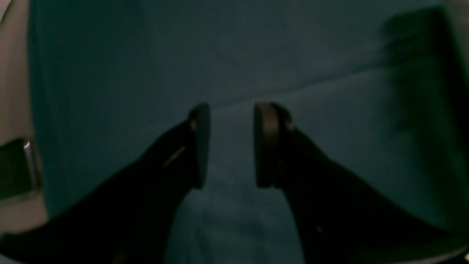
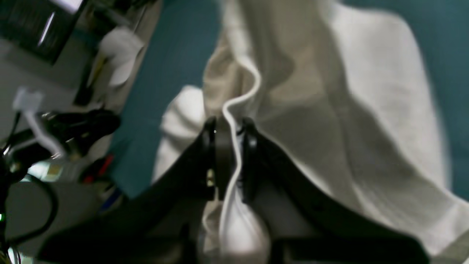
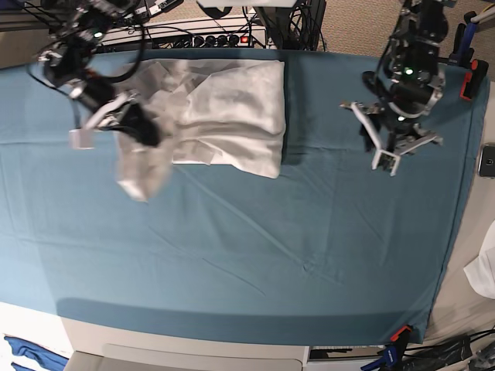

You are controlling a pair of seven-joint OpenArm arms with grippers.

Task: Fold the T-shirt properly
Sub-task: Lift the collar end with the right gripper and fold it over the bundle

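**Teal table, shirt up top, right arm has the fabric**

We see a table covered by a teal tablecloth (image 3: 255, 255), with cables and a power strip (image 3: 209, 39) along the far edge. No brand, label or writing is readable anywhere; both wrist views are blurry and the left one is dark.

The T-shirt (image 3: 224, 116) lies bunched near the far edge, toward the base view's left, partly folded over itself. One portion hangs off its near-left side, lifted and motion-blurred.

The right gripper (image 2: 229, 146) is clenched on the T-shirt (image 2: 329, 110): in its wrist view a hemmed edge runs in a wavy line between the two jaws, with cloth bunched below them. In the base view this gripper (image 3: 139, 124) sits at the shirt's left edge.

The left gripper (image 1: 231, 146) is released, with a clear gap between the jaws and only teal cloth beneath. In the base view it (image 3: 387, 147) hovers well apart from the shirt, over bare tablecloth.

A phone (image 3: 487, 161) lies at the table's right edge.
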